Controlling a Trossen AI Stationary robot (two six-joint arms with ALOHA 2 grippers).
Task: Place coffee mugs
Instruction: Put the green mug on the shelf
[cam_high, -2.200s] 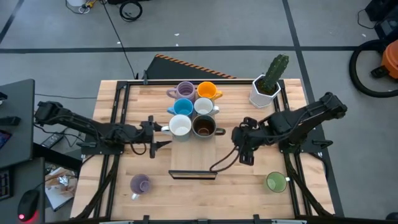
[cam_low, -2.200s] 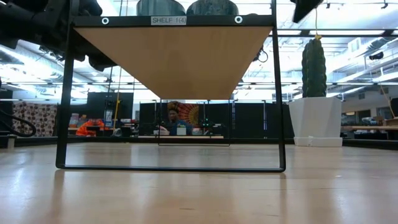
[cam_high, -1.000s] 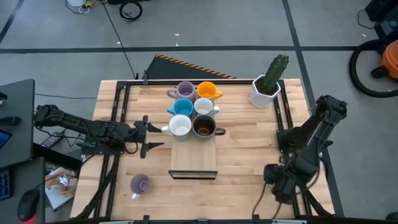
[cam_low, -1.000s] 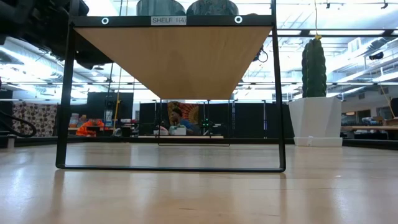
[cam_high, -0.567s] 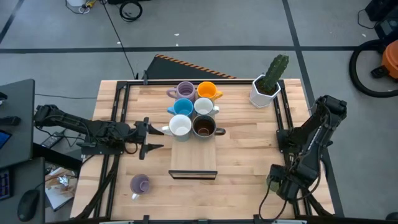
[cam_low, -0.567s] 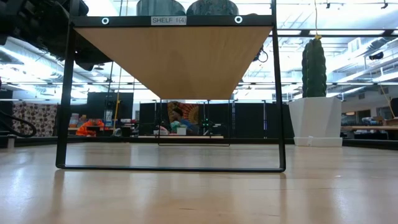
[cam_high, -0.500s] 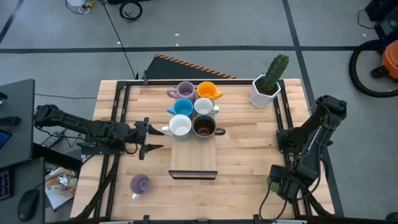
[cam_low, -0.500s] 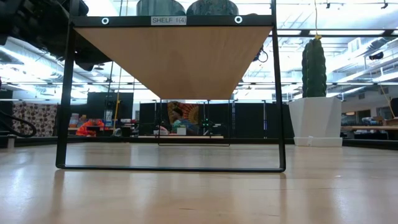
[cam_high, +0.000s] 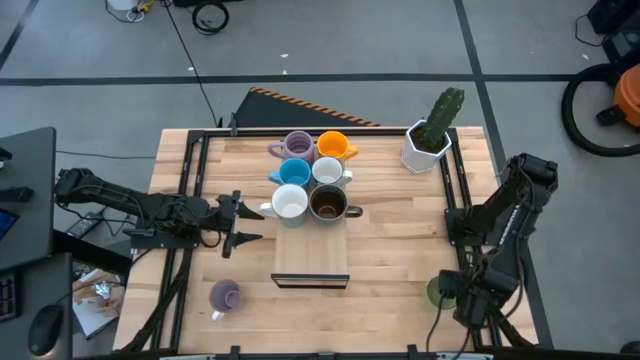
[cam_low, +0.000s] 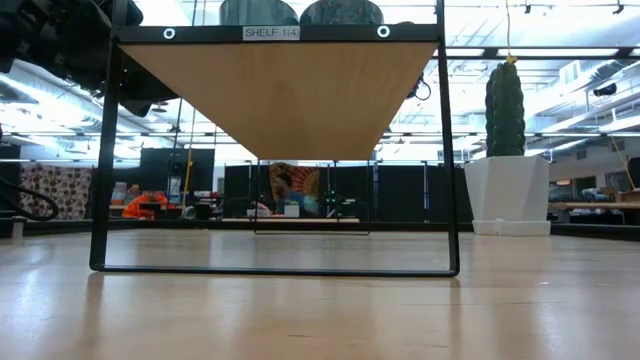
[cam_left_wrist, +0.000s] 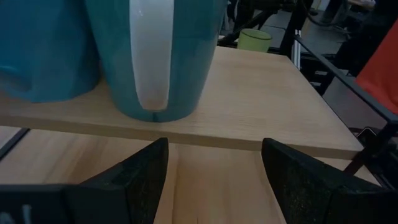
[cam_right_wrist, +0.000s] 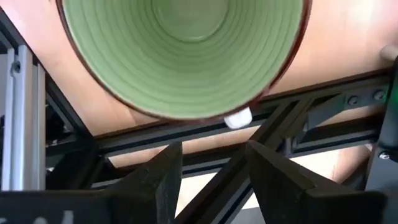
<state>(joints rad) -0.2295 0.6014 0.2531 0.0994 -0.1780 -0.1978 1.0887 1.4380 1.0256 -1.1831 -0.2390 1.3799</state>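
High view, right pincer (cam_high: 468, 300) (fingers spread) over green mug (cam_high: 441, 291), left pincer (cam_high: 243, 220) spread.

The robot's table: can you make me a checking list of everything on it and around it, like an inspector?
Surface: wooden table, with a small raised shelf in the middle.
Job's things: six mugs stand on the shelf: lilac, orange, blue, white, white, dark brown. Another lilac mug and a green mug sit on the table.
Clutter: white pot with cactus.
End effectors: left end effector open, beside the shelf; right end effector open, above the green mug.
Cables: black cable on the floor.
Surroundings: grey floor; person in the background.
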